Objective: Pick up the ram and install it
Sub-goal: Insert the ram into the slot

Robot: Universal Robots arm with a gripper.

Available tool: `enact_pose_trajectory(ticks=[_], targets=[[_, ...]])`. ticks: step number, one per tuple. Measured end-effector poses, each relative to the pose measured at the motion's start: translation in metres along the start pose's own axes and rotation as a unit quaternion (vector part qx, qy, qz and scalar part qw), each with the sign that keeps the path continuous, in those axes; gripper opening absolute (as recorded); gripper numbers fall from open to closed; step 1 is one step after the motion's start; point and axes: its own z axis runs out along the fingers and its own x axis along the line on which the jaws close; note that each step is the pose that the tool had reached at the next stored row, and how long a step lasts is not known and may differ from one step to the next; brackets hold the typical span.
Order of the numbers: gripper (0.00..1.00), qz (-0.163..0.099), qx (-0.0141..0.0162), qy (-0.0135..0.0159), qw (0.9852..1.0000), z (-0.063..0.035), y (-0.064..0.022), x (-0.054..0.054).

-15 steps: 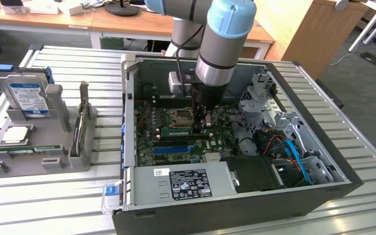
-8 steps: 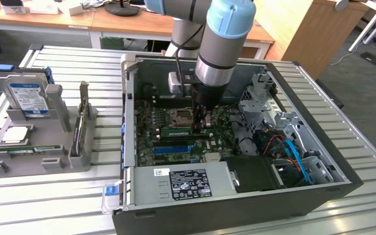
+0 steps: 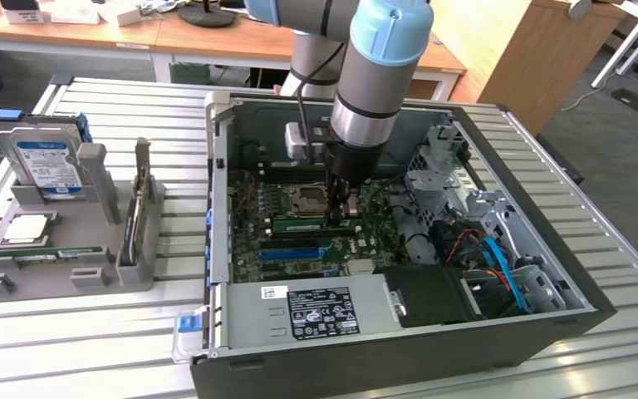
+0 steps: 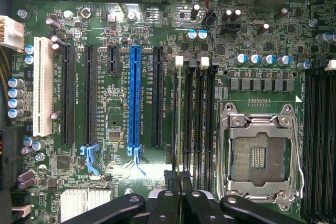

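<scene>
The ram (image 3: 302, 223) is a thin green stick standing on edge in a memory slot of the motherboard (image 3: 286, 249), inside the open computer case. My gripper (image 3: 345, 214) reaches straight down into the case and is shut on the end of the stick at the exterior view's right. In the wrist view the ram (image 4: 178, 119) shows edge-on as a narrow line along the slot between white latches, running in between my black fingertips (image 4: 170, 178). My gripper (image 4: 178, 178) pinches its near end, right beside the open processor socket (image 4: 260, 153).
A grey tray (image 3: 130, 274) at the exterior view's left holds a hard drive (image 3: 47, 162) and a silver processor chip (image 3: 29, 229). The case walls (image 3: 408, 357), the power supply (image 3: 308, 312) and blue cables (image 3: 502, 262) hem in the board. A blue slot (image 4: 135, 95) lies beside the black ones.
</scene>
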Motion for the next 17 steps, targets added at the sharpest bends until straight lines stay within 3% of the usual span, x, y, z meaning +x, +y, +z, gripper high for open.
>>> enact_pose_trajectory(ticks=[17], targets=[[0.12,0.0,0.0,-0.0003,1.0,0.0001,0.0,0.0001]])
